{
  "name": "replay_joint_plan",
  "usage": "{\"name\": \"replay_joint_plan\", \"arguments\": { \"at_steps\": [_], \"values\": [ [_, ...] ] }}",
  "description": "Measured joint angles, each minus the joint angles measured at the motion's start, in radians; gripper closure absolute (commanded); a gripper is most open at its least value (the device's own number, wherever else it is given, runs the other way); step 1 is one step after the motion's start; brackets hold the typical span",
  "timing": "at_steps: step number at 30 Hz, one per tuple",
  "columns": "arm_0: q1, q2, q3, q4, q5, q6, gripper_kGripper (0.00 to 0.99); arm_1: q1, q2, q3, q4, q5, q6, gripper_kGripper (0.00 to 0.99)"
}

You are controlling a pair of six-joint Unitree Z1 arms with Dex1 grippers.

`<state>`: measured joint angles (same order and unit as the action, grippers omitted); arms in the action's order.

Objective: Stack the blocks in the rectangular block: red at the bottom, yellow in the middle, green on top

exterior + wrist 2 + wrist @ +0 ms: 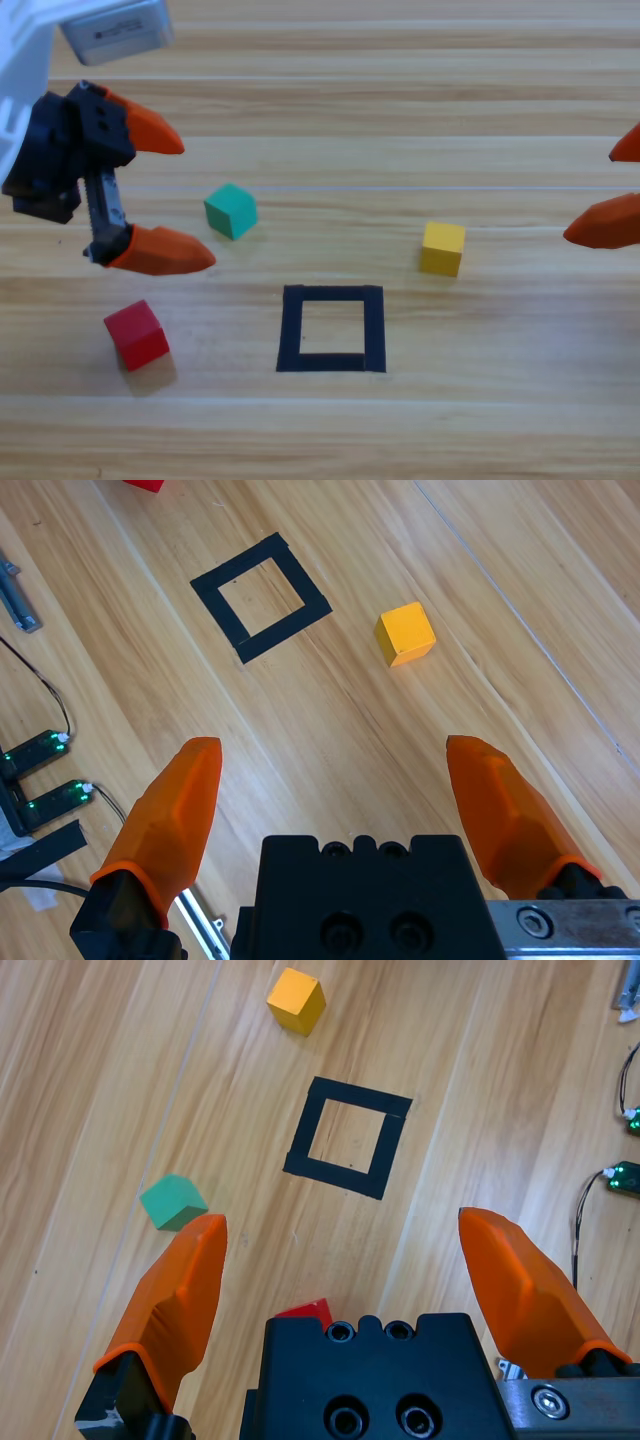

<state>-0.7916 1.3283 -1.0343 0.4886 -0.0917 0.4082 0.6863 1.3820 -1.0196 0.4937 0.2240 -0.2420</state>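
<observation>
The red cube lies at the front left of the table; in the left wrist view only its top peeks over the gripper body. The teal-green cube sits left of centre. The yellow cube rests right of centre. The black tape square holds nothing. My left gripper hovers open, left of the green cube and behind the red one. My right gripper waits open at the right edge.
Bare wooden table spreads around the cubes. Cables and small boards with green lights lie on the front part of the table.
</observation>
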Motion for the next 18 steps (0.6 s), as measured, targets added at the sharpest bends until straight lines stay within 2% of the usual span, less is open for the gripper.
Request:
{"name": "replay_joint_plan", "arguments": {
  "at_steps": [11, 14, 15, 17, 18],
  "values": [
    [0.0, 0.0, 0.003, -0.001, 0.005, -0.001, 0.0, 0.0, 0.012, 0.0, 0.0, 0.0, 0.004, 0.004],
    [0.0, 0.0, 0.008, -0.006, 0.01, -0.003, 0.0, 0.0, 0.038, 0.0, -0.007, -0.004, 0.062, 0.007],
    [0.0, 0.0, 0.01, -0.011, 0.019, -0.012, 0.001, 0.0, 0.047, 0.0, -0.014, -0.022, 0.099, 0.01],
    [0.0, 0.0, 0.013, -0.028, 0.062, -0.055, 0.042, 0.004, 0.07, -0.002, -0.033, -0.122, 0.229, 0.014],
    [-0.001, 0.0, 0.013, -0.035, 0.106, -0.108, 0.045, 0.004, 0.094, -0.005, -0.04, -0.173, 0.302, 0.014]
  ]
}}
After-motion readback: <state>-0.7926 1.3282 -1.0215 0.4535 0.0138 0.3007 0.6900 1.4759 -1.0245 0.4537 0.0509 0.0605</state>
